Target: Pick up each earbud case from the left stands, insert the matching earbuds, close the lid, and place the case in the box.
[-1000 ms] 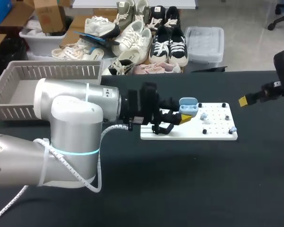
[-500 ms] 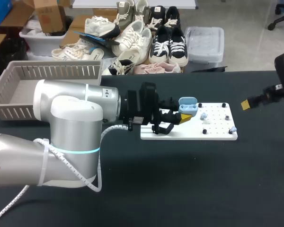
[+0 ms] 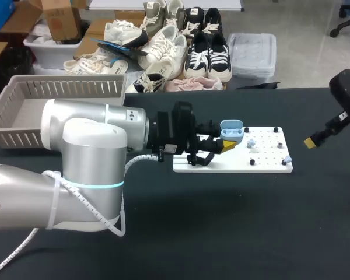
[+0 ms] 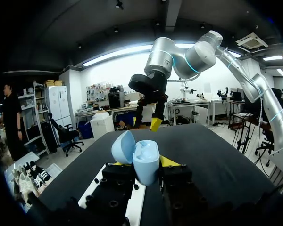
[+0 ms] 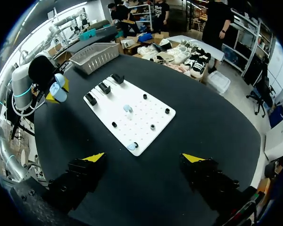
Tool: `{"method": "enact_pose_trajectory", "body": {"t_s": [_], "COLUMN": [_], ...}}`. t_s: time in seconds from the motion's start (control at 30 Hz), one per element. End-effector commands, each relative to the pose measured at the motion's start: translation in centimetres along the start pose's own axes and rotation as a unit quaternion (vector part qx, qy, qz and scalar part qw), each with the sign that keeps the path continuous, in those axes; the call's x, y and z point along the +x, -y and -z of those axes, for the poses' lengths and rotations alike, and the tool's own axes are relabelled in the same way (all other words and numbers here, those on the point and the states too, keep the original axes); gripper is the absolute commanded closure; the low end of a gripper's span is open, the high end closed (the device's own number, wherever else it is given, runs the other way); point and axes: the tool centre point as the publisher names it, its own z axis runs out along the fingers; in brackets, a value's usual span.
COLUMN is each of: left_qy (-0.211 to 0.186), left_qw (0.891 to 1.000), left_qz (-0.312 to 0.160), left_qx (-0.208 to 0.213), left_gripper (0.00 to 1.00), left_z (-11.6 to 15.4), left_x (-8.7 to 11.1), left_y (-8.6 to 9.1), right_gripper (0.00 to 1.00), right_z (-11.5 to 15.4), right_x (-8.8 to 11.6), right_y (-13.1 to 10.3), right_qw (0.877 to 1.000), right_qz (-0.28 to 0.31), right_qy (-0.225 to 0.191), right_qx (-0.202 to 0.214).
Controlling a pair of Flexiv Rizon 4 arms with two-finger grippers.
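Now L pincer (image 4: 142,164) clamps case (image 4: 146,151); R pincer (image 5: 145,157) spread beyond board (image 3: 268,158).

Left arm (image 3: 99,137) crowds stands (image 3: 204,158) — board (image 3: 268,154) open rightward.

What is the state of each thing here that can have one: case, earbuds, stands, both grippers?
earbud case: lid open
earbuds: both lying on the white board, outside the case
stands: three, none holding a case
left gripper: shut on the earbud case
right gripper: open, holding nothing
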Motion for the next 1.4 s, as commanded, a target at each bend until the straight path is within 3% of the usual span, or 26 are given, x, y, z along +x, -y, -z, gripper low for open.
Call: {"method": "enact_pose_trajectory", "body": {"t_s": [0.03,0.23,0.5,0.87,1.4], "left_qy": [0.002,0.002,0.002,0.002,0.002], "left_qw": [1.000,1.000,1.000,1.000,1.000], "left_qz": [-0.001,-0.001,-0.001,-0.001,-0.001], "left_qx": [-0.022,-0.022,-0.022,-0.022,-0.022], "left_gripper": [1.00,1.00,1.00,1.00,1.00], "left_z": [-0.1,-0.1,-0.1,-0.1,-0.1], "left_x": [0.1,0.1,0.1,0.1,0.1], "left_y": [0.3,0.3,0.3,0.3,0.3], "right_gripper": [0.00,0.00,0.00,0.00,0.00], "right_z": [-0.1,-0.7,-1.9,-3.7,-6.7], "right_x": [0.3,0.9,0.8,1.0,1.2], "right_y": [-0.6,-1.1,-2.6,-4.0,-4.4], "right_qw": [1.000,1.000,0.999,0.993,0.987], "right_qz": [0.005,0.007,0.006,-0.012,-0.021], "right_qy": [-0.008,-0.006,-0.036,-0.086,-0.105], "right_qx": [0.027,0.016,0.023,0.076,0.119]}}
